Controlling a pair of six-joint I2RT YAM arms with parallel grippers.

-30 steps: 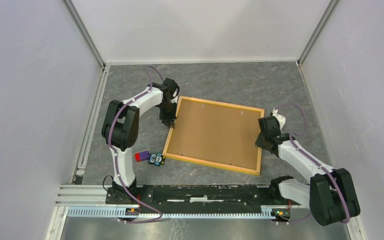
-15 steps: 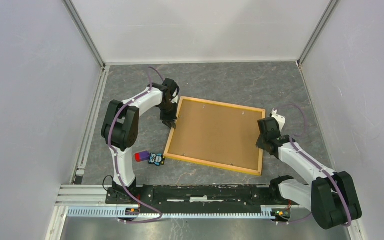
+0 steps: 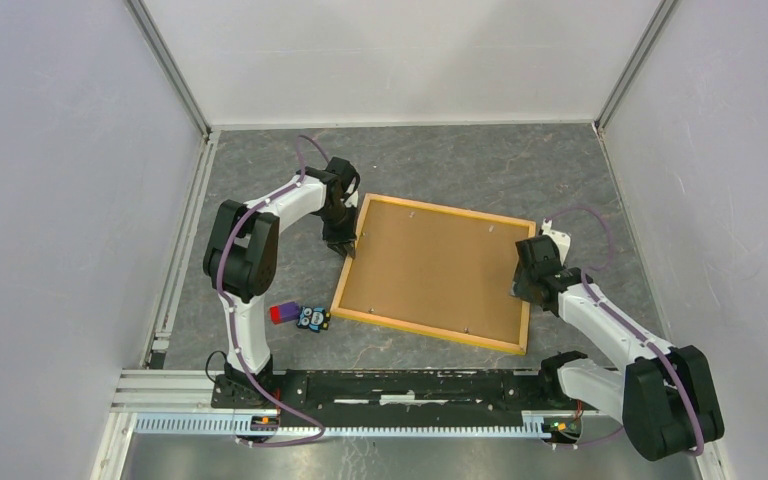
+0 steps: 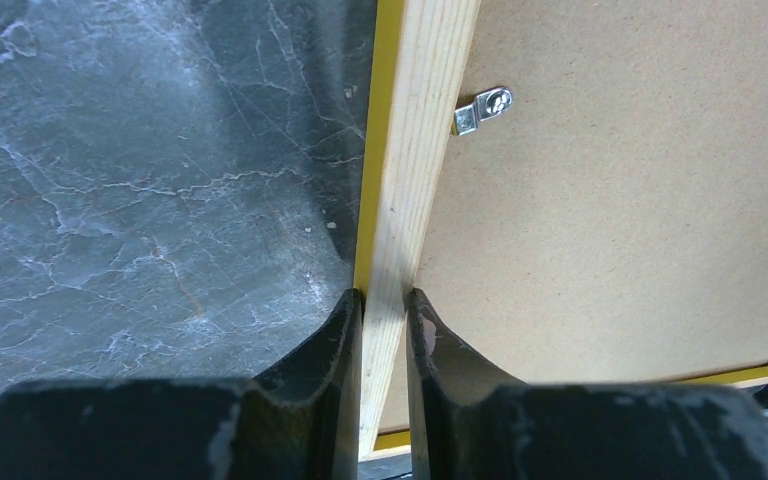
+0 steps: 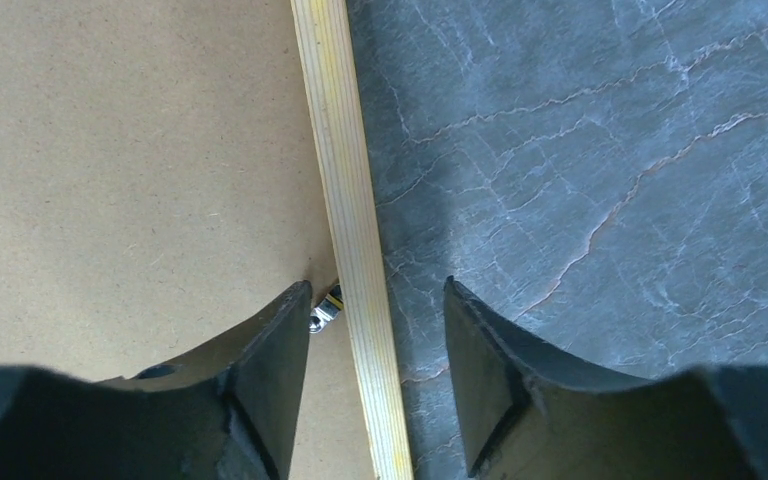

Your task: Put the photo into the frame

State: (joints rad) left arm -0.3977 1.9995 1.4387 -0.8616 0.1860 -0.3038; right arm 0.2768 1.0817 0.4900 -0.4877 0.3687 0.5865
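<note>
While L gripper sat clamped on one rail of the frame, R gripper straddled the opp. rail, jaws apart. I judged the frame stiff, light, best gripped by rails.

a dark grey marbled tabletop is boxed in by plain pale walls on three sides. a ribbed aluminium rail runs along its near edge.
</note>
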